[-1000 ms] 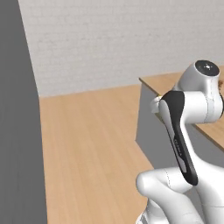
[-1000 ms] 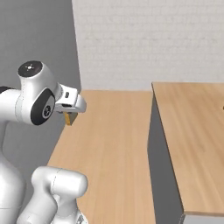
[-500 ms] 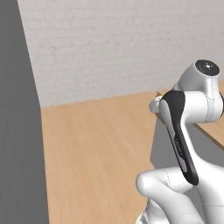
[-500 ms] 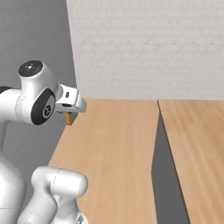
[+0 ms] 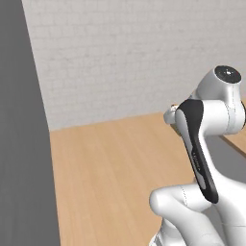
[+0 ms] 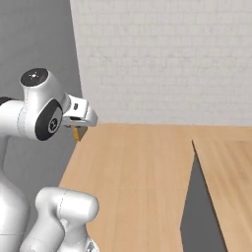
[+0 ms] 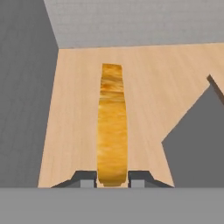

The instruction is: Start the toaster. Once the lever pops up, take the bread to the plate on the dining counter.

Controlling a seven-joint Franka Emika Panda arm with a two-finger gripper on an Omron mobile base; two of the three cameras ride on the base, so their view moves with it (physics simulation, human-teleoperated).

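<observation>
My gripper (image 7: 112, 177) is shut on the bread (image 7: 111, 127), a slice seen edge-on with a golden-brown crust, sticking straight out between the two fingertips (image 7: 86, 178). In the right base view the gripper (image 6: 78, 129) hangs at the folded arm's end, with a tan corner of the bread (image 6: 76, 133) below it, above the wooden floor. A light-wood counter top (image 6: 229, 182) with a dark grey side lies to the right; I cannot tell whether it is the dining counter. The toaster and the plate are out of view.
A tall grey wall or cabinet (image 5: 21, 144) stands close on the left. A white brick wall (image 6: 162, 59) closes the back. Open wooden floor (image 6: 133, 182) stretches ahead between the grey wall and the counter's grey side (image 7: 197, 140).
The whole picture has shifted as the base moves: the counter has slid to the right in both base views. The arm keeps its folded pose with the bread held.
</observation>
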